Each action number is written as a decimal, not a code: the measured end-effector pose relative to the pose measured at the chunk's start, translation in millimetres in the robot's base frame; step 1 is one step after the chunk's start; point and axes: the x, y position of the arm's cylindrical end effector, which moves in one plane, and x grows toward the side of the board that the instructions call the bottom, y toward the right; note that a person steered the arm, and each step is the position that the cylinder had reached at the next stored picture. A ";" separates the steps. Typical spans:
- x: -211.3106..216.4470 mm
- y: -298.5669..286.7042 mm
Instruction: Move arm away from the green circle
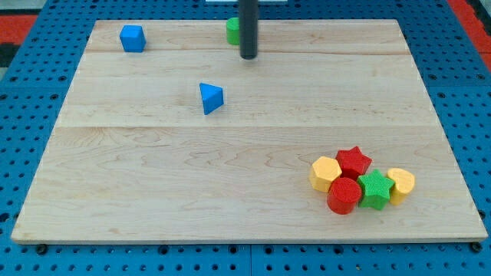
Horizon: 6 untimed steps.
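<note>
A: Green circle (232,31) — top edge of the desk (153,176), a little left of centre. Only its left part shows; the rod covers the rest.

B: And the rod's end?

A: My tip (248,57) sits just below and to the right of the green circle. Very near it. Touching or a hair apart, I cannot tell, since the rod hides that side.

B: So the job stands where?

A: By my reading, barely begun or not begun. Tip and circle are neighbours. Leaving means sliding clear until the two stand well apart.

B: Pincer state?

A: No pincer on this arm, only the straight dark rod, so nothing released or clenched to report.

B: What else is on the board?

A: Blue cube (132,37) near the top left corner. Blue triangle (210,98) below and left of the tip, apart from it. Then a cluster at the bottom right: yellow hexagon (325,173), red star (354,161), red cylinder (344,195), green star (375,189), and a yellow block (400,183) whose shape I cannot settle. All packed touching.

B: Anything blocking a retreat?

A: Not much, I judge. Straight down or to the right looks open. Down-left risks nudging the blue triangle; up-left would press into the circle itself.
</note>
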 end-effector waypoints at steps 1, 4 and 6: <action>8.0 28.7; 8.0 85.3; 12.0 130.7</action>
